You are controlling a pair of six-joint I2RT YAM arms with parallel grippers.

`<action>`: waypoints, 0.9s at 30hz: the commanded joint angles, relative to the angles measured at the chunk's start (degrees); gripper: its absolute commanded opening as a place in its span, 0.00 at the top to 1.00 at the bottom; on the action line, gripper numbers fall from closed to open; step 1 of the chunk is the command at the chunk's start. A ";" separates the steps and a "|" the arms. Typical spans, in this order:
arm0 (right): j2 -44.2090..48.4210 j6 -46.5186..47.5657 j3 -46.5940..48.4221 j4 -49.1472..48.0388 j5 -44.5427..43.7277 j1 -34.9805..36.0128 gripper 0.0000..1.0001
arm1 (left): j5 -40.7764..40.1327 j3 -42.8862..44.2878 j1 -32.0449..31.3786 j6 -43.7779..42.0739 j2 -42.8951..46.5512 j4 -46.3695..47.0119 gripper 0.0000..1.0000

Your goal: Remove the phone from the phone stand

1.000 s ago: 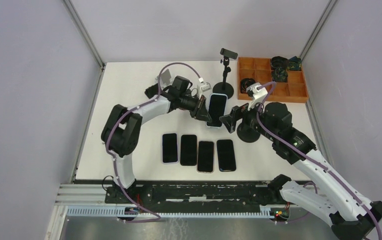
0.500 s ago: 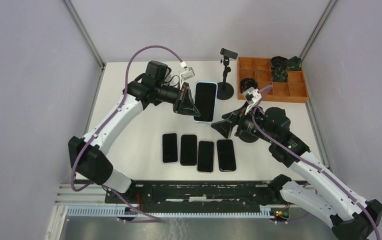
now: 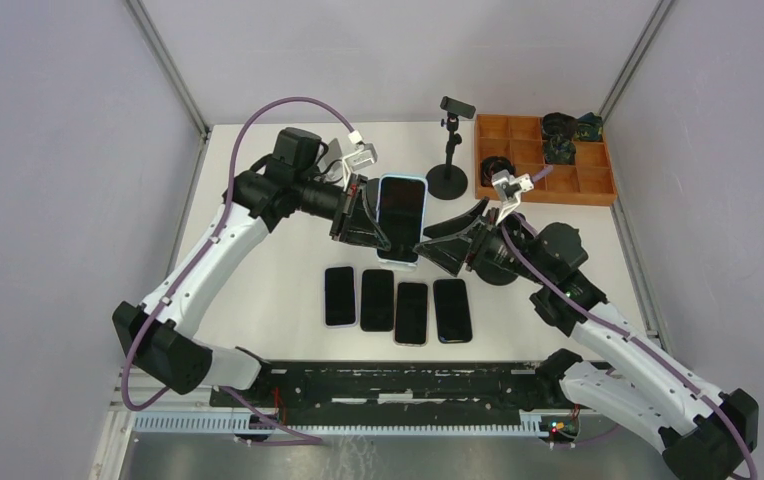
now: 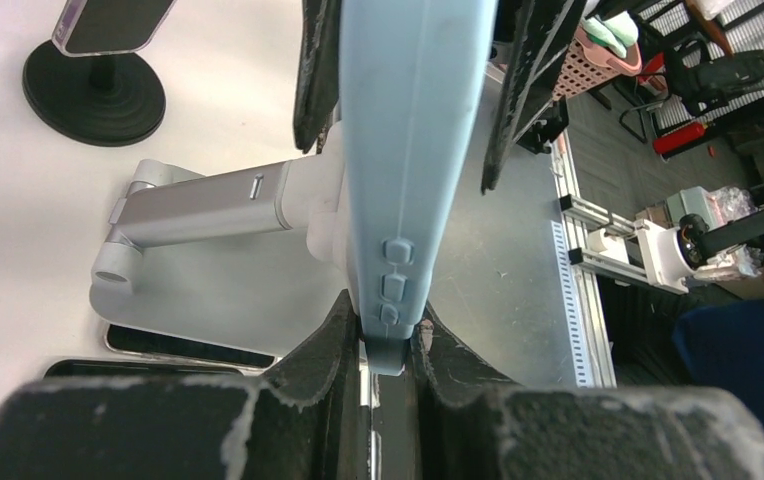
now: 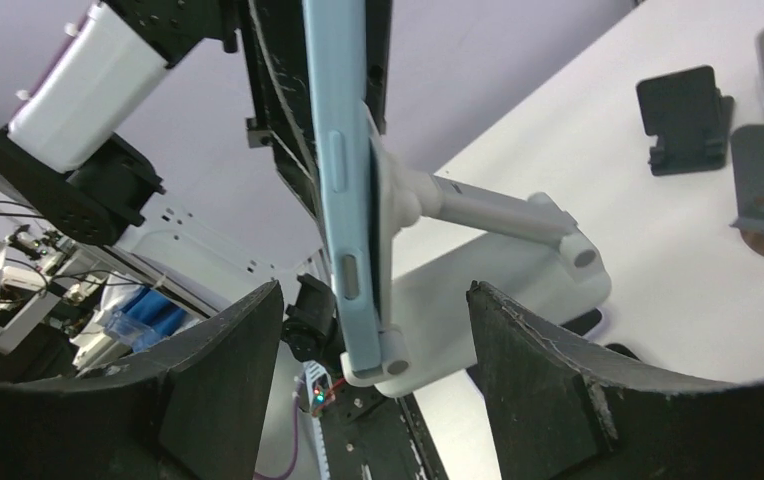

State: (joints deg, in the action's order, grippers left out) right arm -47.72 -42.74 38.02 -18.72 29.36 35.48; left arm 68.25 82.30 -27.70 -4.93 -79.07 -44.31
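The phone (image 3: 401, 212) wears a light blue case and sits clipped in a silver-white phone stand (image 3: 396, 258), whose arm (image 4: 208, 205) and base plate hang above the table. My left gripper (image 3: 372, 224) is shut on the phone's edge (image 4: 408, 150), with its fingers pinching the case beside the side buttons. From the right, my right gripper (image 3: 443, 243) stands open. Its fingers (image 5: 228, 380) straddle the phone's lower end (image 5: 343, 200) and the stand's cradle (image 5: 388, 350) without touching them.
Several dark phones (image 3: 398, 305) lie in a row on the white table, below the raised stand. A black round-base clamp stand (image 3: 449, 170) and an orange divided tray (image 3: 588, 190) of black parts sit at the back right. Another black base (image 3: 498, 268) lies under my right arm.
My left arm has carried the phone, with the stand, leftward and up toward the camera. My right gripper followed it and its jaws have narrowed around the phone's lower end.
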 commanded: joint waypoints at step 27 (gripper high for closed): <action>-7.45 -6.20 3.97 -14.68 -2.79 4.44 1.00 | 0.16 4.01 0.02 -12.10 -0.74 -6.74 0.79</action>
State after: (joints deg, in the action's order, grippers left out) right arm -57.80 -47.53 39.00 -29.39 29.52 40.07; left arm 68.16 82.85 -27.55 -7.05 -79.92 -48.14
